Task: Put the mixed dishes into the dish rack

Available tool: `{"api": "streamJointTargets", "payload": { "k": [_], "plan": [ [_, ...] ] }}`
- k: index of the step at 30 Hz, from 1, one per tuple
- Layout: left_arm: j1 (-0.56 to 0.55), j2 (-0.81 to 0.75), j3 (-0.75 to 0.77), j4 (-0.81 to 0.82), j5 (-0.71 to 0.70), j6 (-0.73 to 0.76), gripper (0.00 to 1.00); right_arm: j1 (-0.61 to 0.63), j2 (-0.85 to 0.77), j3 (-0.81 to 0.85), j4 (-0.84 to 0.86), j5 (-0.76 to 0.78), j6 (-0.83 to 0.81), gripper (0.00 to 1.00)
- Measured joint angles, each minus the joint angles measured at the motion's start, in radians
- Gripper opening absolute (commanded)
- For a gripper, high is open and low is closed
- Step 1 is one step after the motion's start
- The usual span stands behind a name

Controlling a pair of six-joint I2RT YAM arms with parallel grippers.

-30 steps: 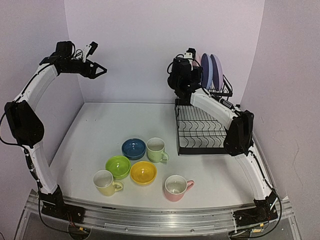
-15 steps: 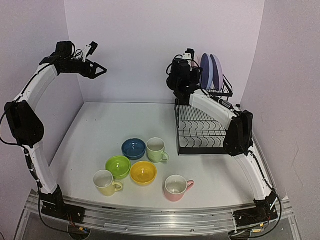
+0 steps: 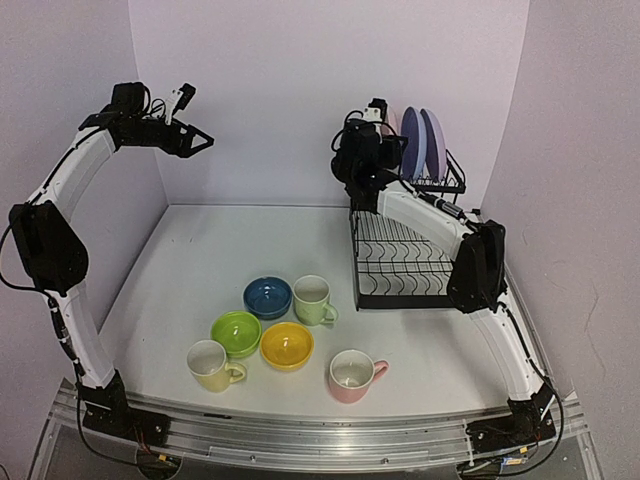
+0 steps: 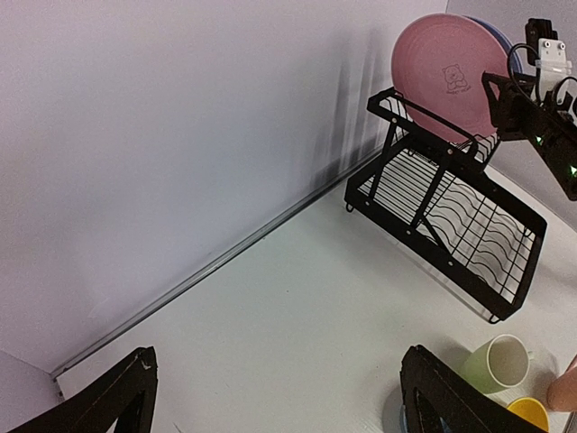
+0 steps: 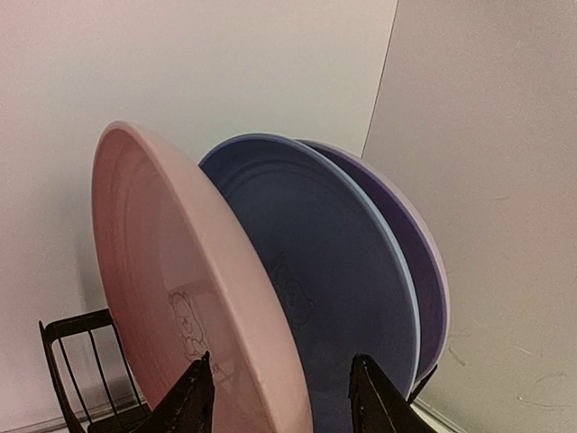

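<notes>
1. Pink plate (image 5: 171,271) is the piece in hand. It stands on its edge in the upper shelf (image 4: 401,113) of the dish rack (image 3: 400,262), just to the left of the blue plate (image 5: 343,271) and the lilac plate (image 5: 431,280). I judge that the step is to let it go and draw away.
2. Your right fingers (image 5: 191,406) stand parted, one on each side of the pink plate's lower rim. A gap shows between the rim and the finger on the blue plate's side, so they do not seem to clench it.
3. Open the fingers fully before you move the arm. Then pull back along the plane of the plate, not sideways. A sideways pull can press the pink plate against the blue one or tip it out of its slot.
4. Check that the plate leans steady in the wires by itself before you leave it.
5. Your left fingers (image 4: 117,401) are released wide and hold nothing. They hang high above the bench (image 3: 200,250), well apart from the rack.
6. On the bench, the pale green mug (image 3: 313,298) lies nearest to the rack. I think it is a sensible next piece.
</notes>
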Motion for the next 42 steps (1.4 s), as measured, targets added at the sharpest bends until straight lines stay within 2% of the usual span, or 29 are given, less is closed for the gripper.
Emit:
{"api": "streamJointTargets", "payload": {
  "k": [19,36,42],
  "plan": [
    [0.000,0.000,0.001,-0.007,0.003,-0.001,0.93,0.037,-0.086,-0.072,0.035,0.000,-0.033,0.80],
    [0.000,0.007,0.016,-0.007,0.023,-0.020,0.93,0.099,-0.191,-0.119,0.068,-0.001,-0.086,0.86],
    [0.000,0.010,0.016,-0.029,0.056,-0.014,0.91,0.200,-0.350,-0.285,0.067,-0.090,-0.144,0.86]
  ]
}}
